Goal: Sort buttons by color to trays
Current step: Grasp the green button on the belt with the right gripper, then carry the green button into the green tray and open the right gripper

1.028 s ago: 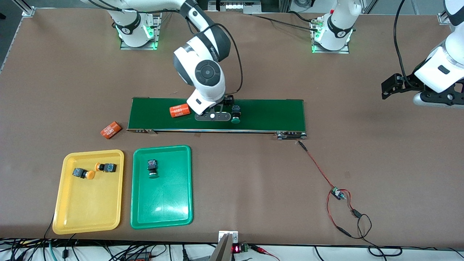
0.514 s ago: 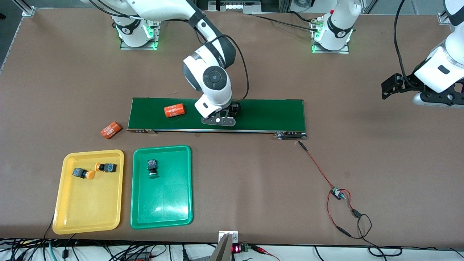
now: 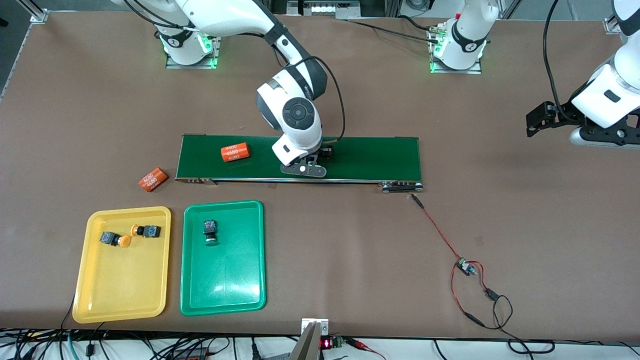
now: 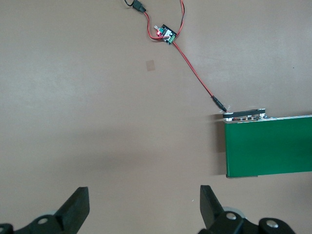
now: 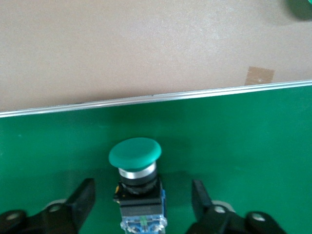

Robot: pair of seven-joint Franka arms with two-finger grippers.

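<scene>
- landmark: the conveyor belt, the long dark green strip across the middle of the bench.
- the right hand is low over the belt near its middle. its fingers are spread wide, one on each side of the green button without touching it.
- that green button lies on its side on the belt, cap pointing toward the belt's front-camera edge. in the front view the hand hides it.
- handling, as a guess: small, rigid and probably light. the domed cap looks smooth and would likely slip, so you should close on the flat sides of the dark boxy body. the fingers already line up with it.
- the green tray sits nearer the front camera than the belt, toward the right arm's end, with a second green button already in it.
- the yellow tray is just beside the green tray and holds two yellow buttons.
- an orange cylinder lies on the belt toward the right arm's end; another orange cylinder lies on the bench just off that end. leave both.
- the left hand waits with its fingers wide apart, over bare bench off the belt's left-arm end.
- the wired board lies on the bench nearer the front camera than the belt's left-arm end.
</scene>
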